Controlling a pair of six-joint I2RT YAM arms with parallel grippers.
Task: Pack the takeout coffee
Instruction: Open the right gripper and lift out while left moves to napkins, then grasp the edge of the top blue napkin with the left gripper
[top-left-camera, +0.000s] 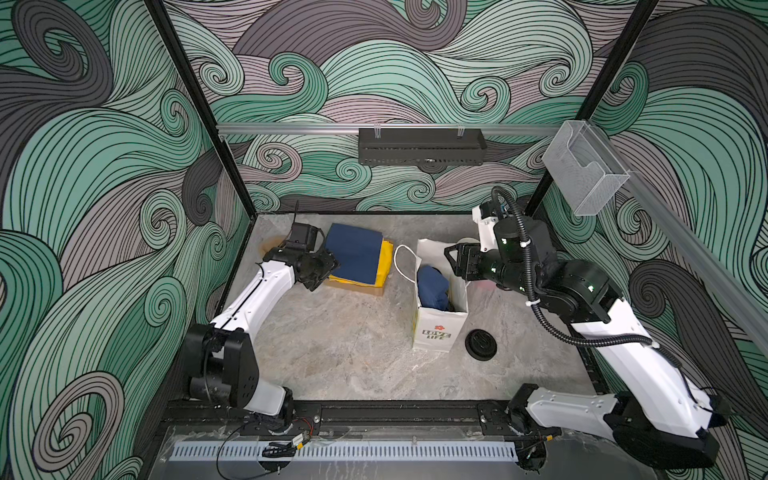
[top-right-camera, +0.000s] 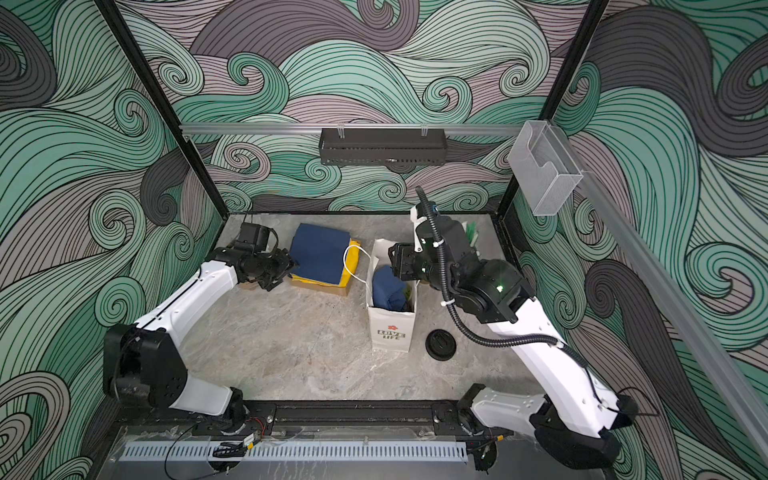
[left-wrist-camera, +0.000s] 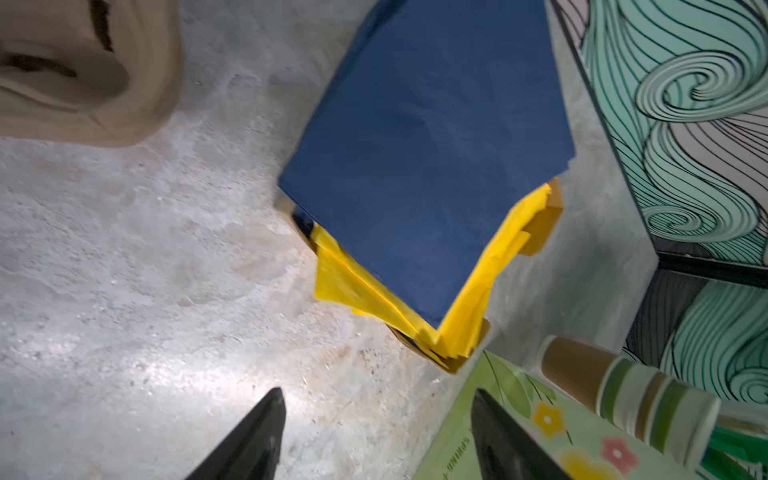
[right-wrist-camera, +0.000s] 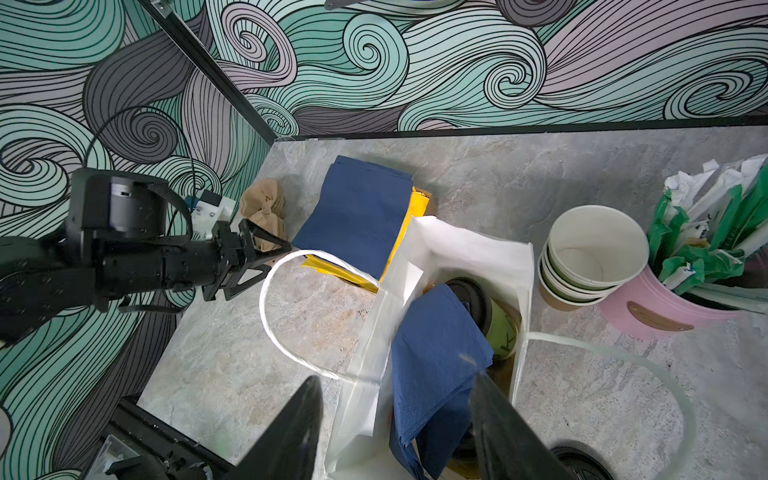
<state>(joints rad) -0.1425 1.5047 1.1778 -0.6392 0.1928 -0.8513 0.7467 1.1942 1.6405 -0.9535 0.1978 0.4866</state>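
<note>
Cup (right-wrist-camera: 478, 303) w/ black lid sat in white bag (right-wrist-camera: 469, 257), partly under blue napkin (right-wrist-camera: 436, 353). R gripper (right-wrist-camera: 395, 378) hovered above, jaws part open; L gripper (left-wrist-camera: 376, 392) wide.

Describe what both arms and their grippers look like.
Both the left arm and right arm have white shells on the long links and bulky black joints. A ribbed black hose, strapped with white ties, runs along the right arm, whose joints show small green lights. The left gripper and right gripper are black with tapered, pointed fingers.

White bag (right-wrist-camera: 469, 253), navy napkin (right-wrist-camera: 436, 353) (black-lidded cup (right-wrist-camera: 471, 301))
</note>
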